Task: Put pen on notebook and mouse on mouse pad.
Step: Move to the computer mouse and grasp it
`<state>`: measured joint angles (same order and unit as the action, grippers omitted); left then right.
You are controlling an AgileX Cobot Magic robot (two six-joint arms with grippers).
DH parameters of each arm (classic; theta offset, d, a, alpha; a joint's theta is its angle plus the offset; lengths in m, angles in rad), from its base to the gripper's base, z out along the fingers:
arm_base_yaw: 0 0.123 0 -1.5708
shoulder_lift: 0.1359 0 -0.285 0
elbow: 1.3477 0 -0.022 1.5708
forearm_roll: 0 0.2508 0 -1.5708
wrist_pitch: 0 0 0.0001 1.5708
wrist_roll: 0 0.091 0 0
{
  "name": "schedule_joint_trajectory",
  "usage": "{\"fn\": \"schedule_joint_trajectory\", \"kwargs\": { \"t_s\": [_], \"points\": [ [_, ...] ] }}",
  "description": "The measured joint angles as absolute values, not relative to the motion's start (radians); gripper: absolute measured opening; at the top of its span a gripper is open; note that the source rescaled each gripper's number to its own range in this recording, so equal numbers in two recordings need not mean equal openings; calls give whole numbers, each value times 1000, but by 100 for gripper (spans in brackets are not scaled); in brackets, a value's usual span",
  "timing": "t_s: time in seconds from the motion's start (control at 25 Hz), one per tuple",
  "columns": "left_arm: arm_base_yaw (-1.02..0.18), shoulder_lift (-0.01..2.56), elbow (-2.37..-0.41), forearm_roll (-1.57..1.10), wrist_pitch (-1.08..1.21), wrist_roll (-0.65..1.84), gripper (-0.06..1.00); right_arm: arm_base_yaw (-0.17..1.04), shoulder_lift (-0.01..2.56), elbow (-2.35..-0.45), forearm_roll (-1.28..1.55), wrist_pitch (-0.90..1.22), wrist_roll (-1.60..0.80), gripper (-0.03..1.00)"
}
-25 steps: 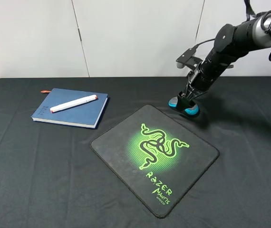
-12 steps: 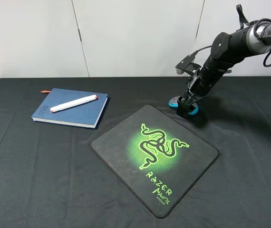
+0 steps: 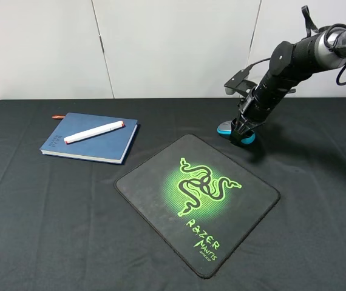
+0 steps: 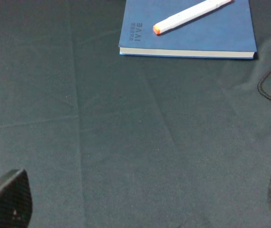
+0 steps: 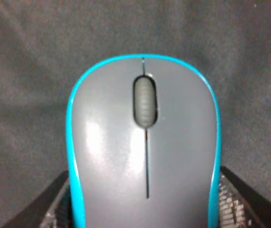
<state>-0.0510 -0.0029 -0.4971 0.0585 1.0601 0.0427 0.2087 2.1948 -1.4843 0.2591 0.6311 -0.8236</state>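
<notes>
The black cloth-covered table carries 1 notebook, 1 pen, 1 mouse pad and 1 mouse, and 2 grippers work over it.

Farthest left lies the blue hardcover notebook, closed and flat, with 1 orange-brown ribbon tab poking out at its far left corner. The slim white marker pen with orange-red tips rests on the cover, laid slantwise and wholly within the cover's edges.

The left gripper shows only in its own wrist view. Its 2 mesh-textured fingertips stand wide apart, released, over bare cloth near the notebook.

In the middle sits the large square black mouse pad with the green 3-snake logo and "Razer Mantis" lettering, turned corner-on, near the notebook but not touching it.

To the right, just beyond the pad's far corner and off the pad, is the small computer mouse with a grey top, bright blue sides and a dark scroll wheel. The right gripper is clenched on it, with 1 finger against each blue side. The mouse still rests on the cloth.
</notes>
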Motion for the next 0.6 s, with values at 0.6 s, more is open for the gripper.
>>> {"fn": "schedule_joint_trajectory", "kwargs": {
  "t_s": [0.6],
  "points": [
    [-51,-3,-497,59,1060,43,99,209,2036,-1484,261,776,-707,1]
  ]
}}
